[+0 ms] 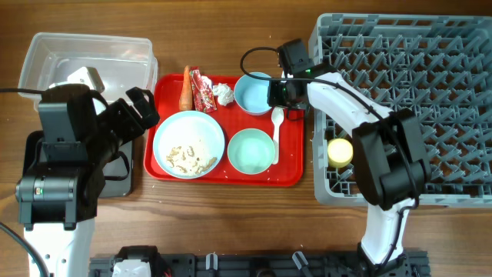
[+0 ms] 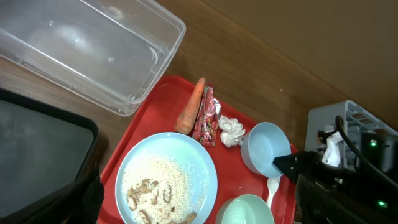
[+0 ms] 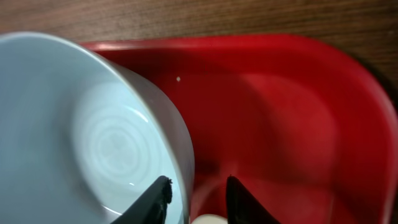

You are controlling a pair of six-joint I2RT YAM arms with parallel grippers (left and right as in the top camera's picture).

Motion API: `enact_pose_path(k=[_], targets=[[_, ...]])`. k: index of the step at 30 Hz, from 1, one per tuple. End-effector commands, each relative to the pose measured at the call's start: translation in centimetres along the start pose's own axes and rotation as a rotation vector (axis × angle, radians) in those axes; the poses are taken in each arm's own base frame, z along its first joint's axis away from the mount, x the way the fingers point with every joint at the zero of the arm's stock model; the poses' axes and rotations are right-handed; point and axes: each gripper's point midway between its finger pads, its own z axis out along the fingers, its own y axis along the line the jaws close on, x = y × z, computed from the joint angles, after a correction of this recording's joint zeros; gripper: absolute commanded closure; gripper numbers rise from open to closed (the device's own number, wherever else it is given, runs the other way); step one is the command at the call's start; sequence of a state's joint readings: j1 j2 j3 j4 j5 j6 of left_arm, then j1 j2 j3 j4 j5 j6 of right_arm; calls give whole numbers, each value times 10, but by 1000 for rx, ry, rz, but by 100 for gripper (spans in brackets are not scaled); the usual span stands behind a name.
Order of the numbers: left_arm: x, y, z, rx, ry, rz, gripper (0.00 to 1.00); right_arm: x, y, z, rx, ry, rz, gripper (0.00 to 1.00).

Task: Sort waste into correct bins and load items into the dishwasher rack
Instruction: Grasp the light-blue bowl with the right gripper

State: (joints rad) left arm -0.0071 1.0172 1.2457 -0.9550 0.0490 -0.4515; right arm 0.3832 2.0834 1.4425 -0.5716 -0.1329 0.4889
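Observation:
My right gripper (image 1: pixel 274 94) (image 3: pixel 196 186) is closing and straddles the right rim of the light blue bowl (image 1: pixel 252 92) (image 3: pixel 93 137), one finger inside and one outside. On the red tray (image 1: pixel 231 178) lie the carrot (image 1: pixel 185 88), the wrapper (image 1: pixel 203 90), the tissue (image 1: pixel 224 94), the light blue plate (image 1: pixel 189 144) with beige scraps, the pale green bowl (image 1: pixel 250 151) and the white spoon (image 1: pixel 277 135). The yellow cup (image 1: pixel 340 151) sits in the grey rack (image 1: pixel 400 46). My left gripper (image 1: pixel 142 108) (image 2: pixel 199 202) is open and empty above the tray's left edge.
The clear tub (image 1: pixel 84 54) stands at the back left, with the black tray (image 1: pixel 119 175) in front of it, partly under my left arm. The rack fills the right side, close against the red tray's right edge.

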Motion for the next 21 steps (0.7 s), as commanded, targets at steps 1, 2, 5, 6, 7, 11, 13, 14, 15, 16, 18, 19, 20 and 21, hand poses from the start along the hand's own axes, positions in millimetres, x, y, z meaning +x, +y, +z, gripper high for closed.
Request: enact_pose_path(k=[1,2,5,6,7,11,13,14,15,16,18,19,20,21], targets=[[-7,0,-4,-9,-25,-7,0,-2,-1,2,3,6,14,92],[-7,0,-4,-9,-25,-8,0,-3,-2,0,5,4,14,96],[-7,0,-4,-9,-25,-7,0,-13,-6,-24,32,-33,22,96],[-7,0,-4,-9,-25,-8,0,-18,-6,-35,34,-56,22,96],[-7,0,-4,-9,-25,-7,0,-24,-4,-47,22,-83,3,96],[-7,0,-4,-9,-25,-8,0,-44,2,-112,4,-215,-106,96],[-7,0,-4,-9,-25,-7,0,-52,-10,-151,92,-314,-103,96],[-7,0,-4,-9,-25,-7,0,-55,-19,-166,145,-354,-94,96],[-7,0,-4,-9,-25,-8,0,-59,-33,-188,234,-414,-77,96],[-7,0,-4,-9,-25,-8,0,-62,-53,-212,352,-480,-40,96],[-7,0,-4,-9,-25,-8,0,-61,-101,-263,650,-614,67,96],[-7,0,-4,-9,-25,-7,0,-59,-118,-280,766,-654,104,96],[-7,0,-4,-9,-25,-7,0,-56,-131,-293,859,-680,127,96],[-7,0,-4,-9,-25,-7,0,-53,-143,-303,944,-682,131,96]])
